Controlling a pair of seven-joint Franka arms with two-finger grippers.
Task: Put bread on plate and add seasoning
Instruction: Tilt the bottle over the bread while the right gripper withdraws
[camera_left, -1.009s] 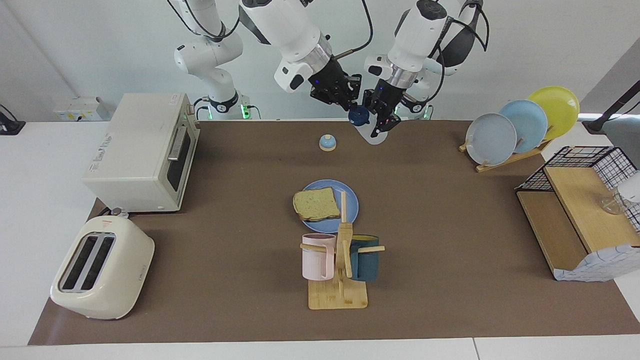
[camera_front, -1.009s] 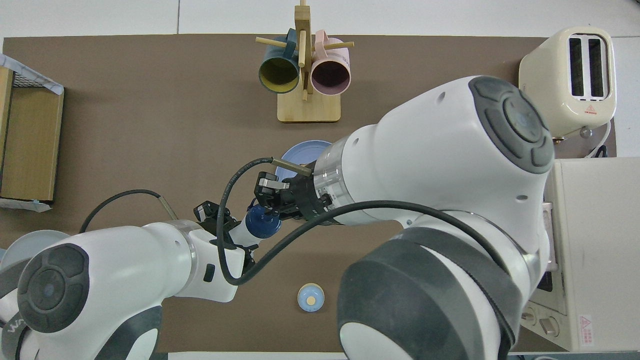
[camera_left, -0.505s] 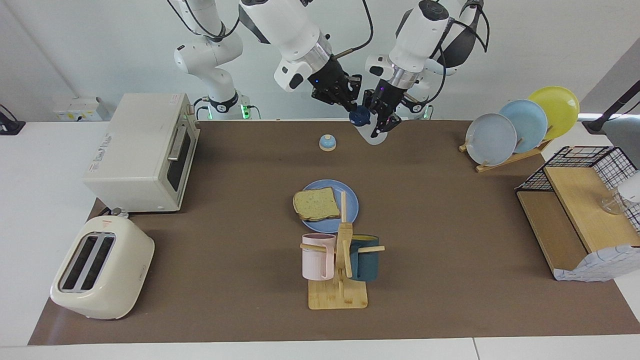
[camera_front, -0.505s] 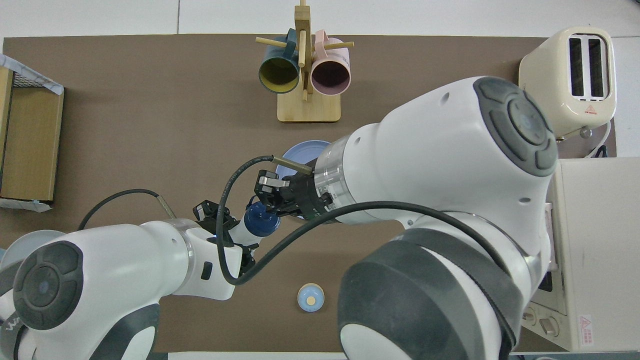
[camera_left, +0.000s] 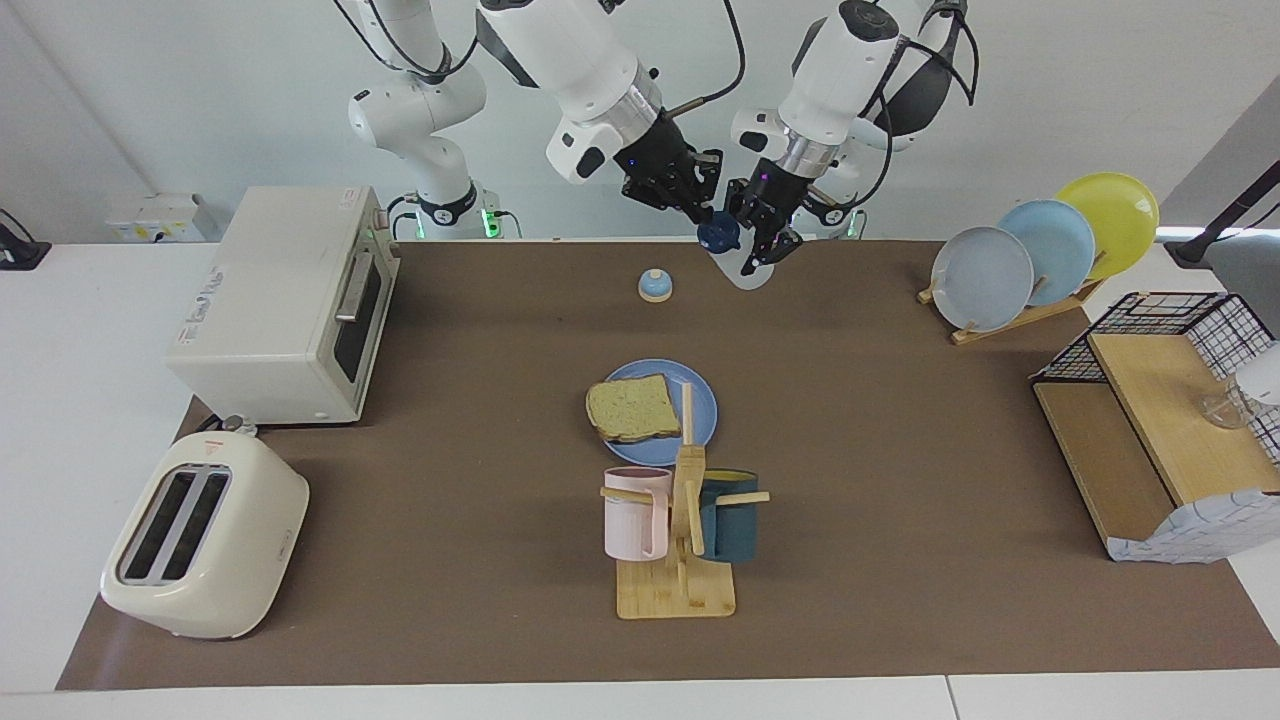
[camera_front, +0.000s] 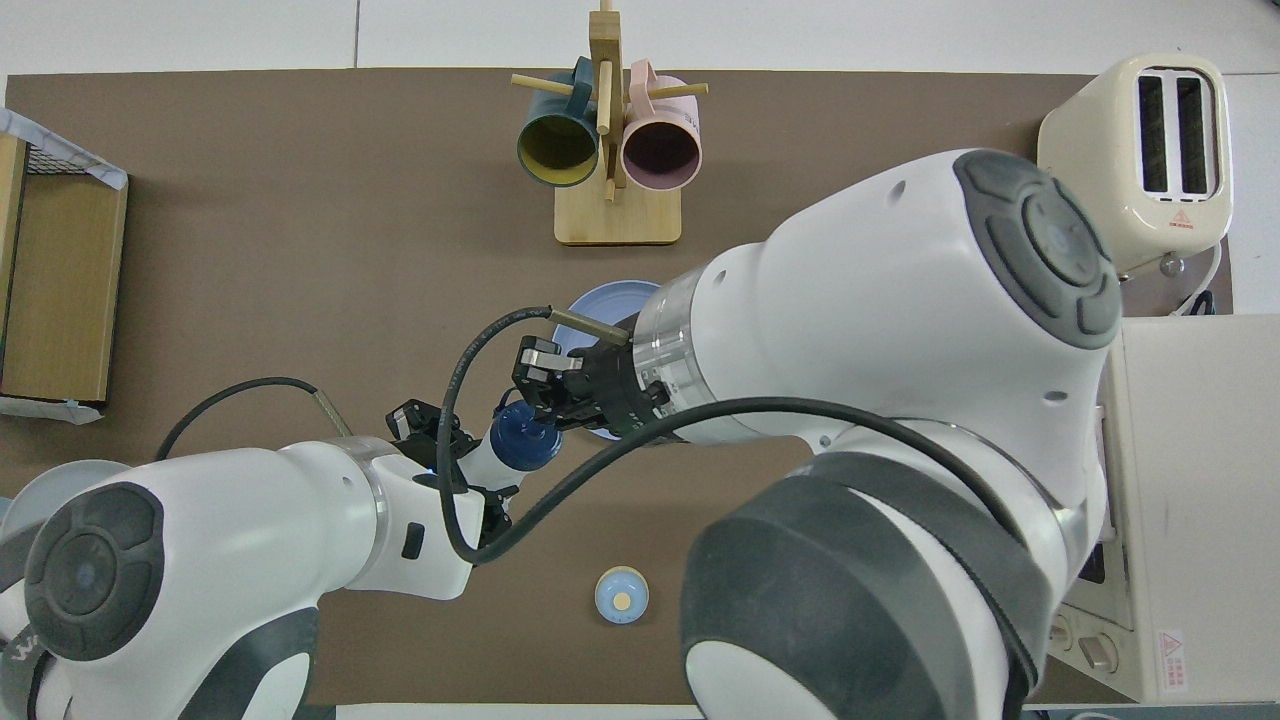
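Facing view, right gripper (camera_left: 709, 212): its fingertips are now pressed together on the dark cap (camera_left: 718, 234) of the seasoning bottle (camera_left: 738, 262); a second ago they were a little wider, so the grip on the cap is new.
Left gripper (camera_left: 762, 232): clamped firmly on the white body of the seasoning bottle, holding it tilted in the air, cap toward the right arm. This grip has not changed.
Place of the bottle: raised over the part of the mat that lies nearer to the robots than the plate (camera_left: 700, 392), and toward the left arm's end from the bell (camera_left: 654, 285).
Overhead view: the right gripper (camera_front: 537, 396) meets the cap (camera_front: 524, 445) from above, while the left gripper (camera_front: 452, 470) is beside the bottle neck.
Change: only the right fingers have closed; both arms have drifted very little.
Meaning for the task: I judge that the two arms prepare to open the cap, one holding, one twisting.
Bread (camera_left: 632, 408): already lies on the plate, slightly over the rim toward the right arm's end, so the first half of the task looks done.
Plate and mug rack (camera_left: 677, 540): the plate is nearer to the robots than the mug rack, almost touching its post in the picture.
Remaining: remove the cap, carry the bottle over the plate, shake.
Risk: the bottle may slip if the twist is strong.
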